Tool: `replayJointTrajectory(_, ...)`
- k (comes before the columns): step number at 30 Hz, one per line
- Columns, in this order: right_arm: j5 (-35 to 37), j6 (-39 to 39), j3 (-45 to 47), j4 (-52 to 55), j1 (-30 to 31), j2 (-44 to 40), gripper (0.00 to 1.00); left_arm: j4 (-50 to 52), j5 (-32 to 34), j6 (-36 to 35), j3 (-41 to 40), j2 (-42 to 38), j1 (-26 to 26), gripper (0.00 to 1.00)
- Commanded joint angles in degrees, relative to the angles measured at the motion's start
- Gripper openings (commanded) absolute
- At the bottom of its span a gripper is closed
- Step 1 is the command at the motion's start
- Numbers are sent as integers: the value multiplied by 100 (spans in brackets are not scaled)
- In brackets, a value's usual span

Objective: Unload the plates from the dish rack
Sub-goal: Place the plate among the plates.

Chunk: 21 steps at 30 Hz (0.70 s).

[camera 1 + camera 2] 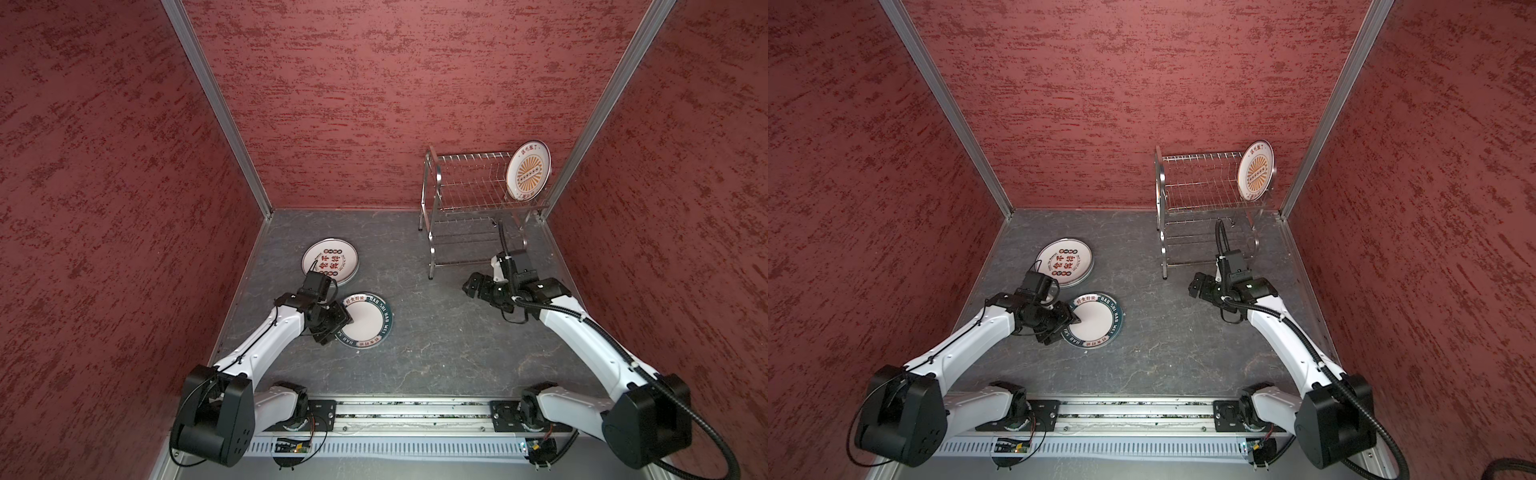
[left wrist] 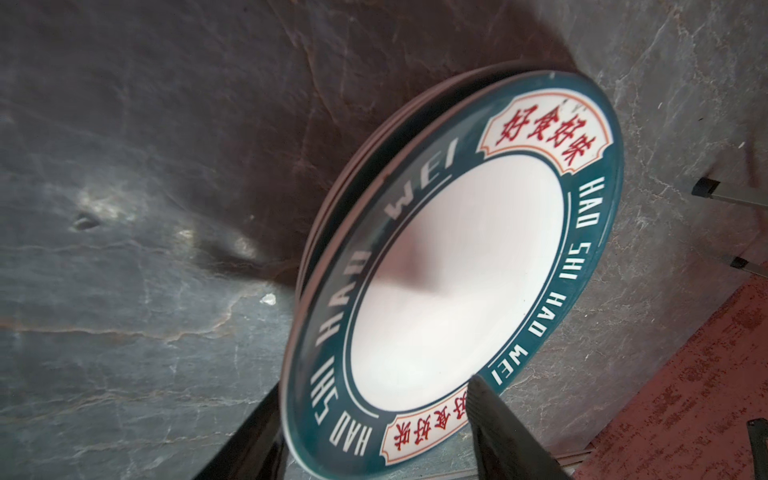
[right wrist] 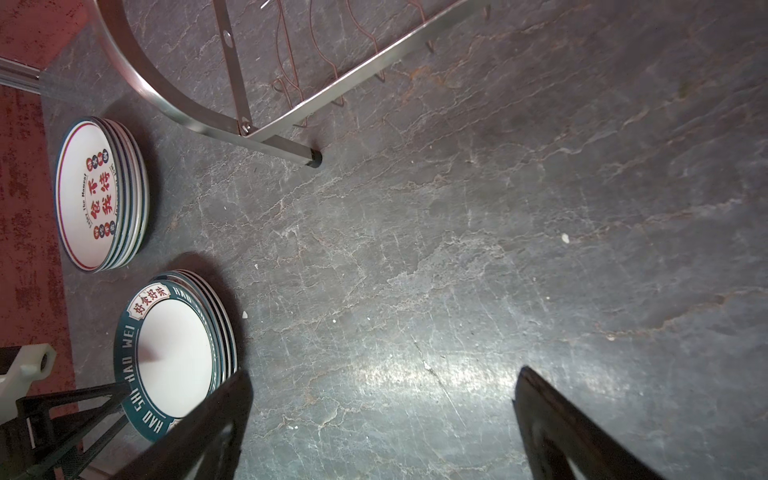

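Observation:
One sunburst plate [image 1: 528,170] [image 1: 1255,170] stands upright at the right end of the dish rack's [image 1: 469,187] [image 1: 1200,187] upper shelf. Two stacks of plates lie flat on the grey table. One is topped by red-black characters [image 1: 330,262] [image 3: 91,191], the other by a teal rim [image 1: 365,320] [image 2: 457,270] [image 3: 174,353]. My left gripper [image 1: 347,322] [image 2: 374,384] is open. Its fingers straddle the near rim of the top teal plate with a gap. My right gripper [image 1: 467,286] [image 3: 384,372] hangs open and empty over bare table, in front of the rack's leg [image 3: 270,145].
Red textured walls [image 1: 124,166] close in the left, back and right, with aluminium posts [image 1: 216,108] at the corners. The rack stands in the back right corner. A rail [image 1: 411,411] carrying both arm bases runs along the front edge.

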<state>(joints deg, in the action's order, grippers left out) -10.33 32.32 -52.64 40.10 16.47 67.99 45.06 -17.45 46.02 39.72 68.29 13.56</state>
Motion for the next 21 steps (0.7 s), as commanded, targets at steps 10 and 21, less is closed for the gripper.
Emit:
replayJointTrajectory(10, 52, -90, -19, 10, 41, -220, 99, 84, 163, -149, 195, 218, 53, 75)
replayJointTrajectory(21, 1084, -664, -1627, 642, 31, -126, 99, 310, 342, -348, 522, 75, 90, 91)
